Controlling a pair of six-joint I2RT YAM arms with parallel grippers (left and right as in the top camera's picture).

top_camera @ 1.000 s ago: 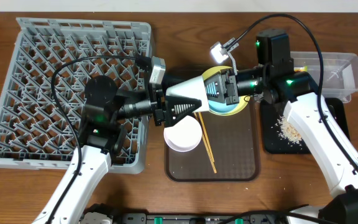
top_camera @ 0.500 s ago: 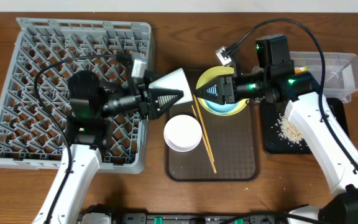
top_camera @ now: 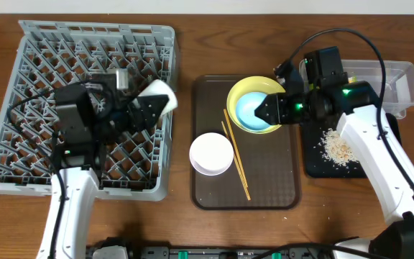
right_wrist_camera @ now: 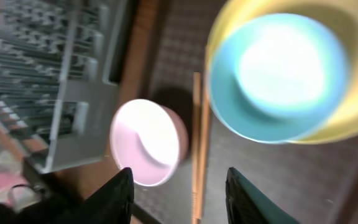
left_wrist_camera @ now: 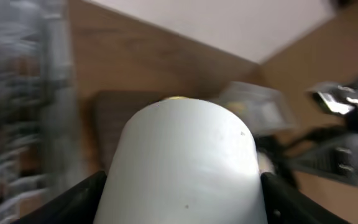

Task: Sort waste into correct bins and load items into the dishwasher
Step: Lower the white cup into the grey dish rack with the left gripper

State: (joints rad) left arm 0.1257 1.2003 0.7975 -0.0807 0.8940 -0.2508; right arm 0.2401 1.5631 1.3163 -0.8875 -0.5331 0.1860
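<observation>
left tool [top_camera: 152, 106]: spread wide around a white cup [left_wrist_camera: 185, 155], gripped by its sides; we see it roughly on its side above the right edge of the dish rack [top_camera: 42, 65], and we judge it is there for loading.
right tool [right_wrist_camera: 179, 180]: fingers apart, nothing between them; it is moving well above the light blue bowl [top_camera: 249, 111], probably lining up to take it.
light blue bowl: nested in the yellow plate [top_camera: 237, 92] at the back of the brown tray [top_camera: 264, 191].
white bowl [top_camera: 211, 152]: front left of that tray, with the chopsticks [top_camera: 236, 158] just beside it.
waste: crumbs [top_camera: 336, 150] lie on the black tray [top_camera: 315, 165]; the clear tub [top_camera: 401, 75] sits behind, and we cannot tell what is in it.
risk: we expect the cup could tip between the pegs.
</observation>
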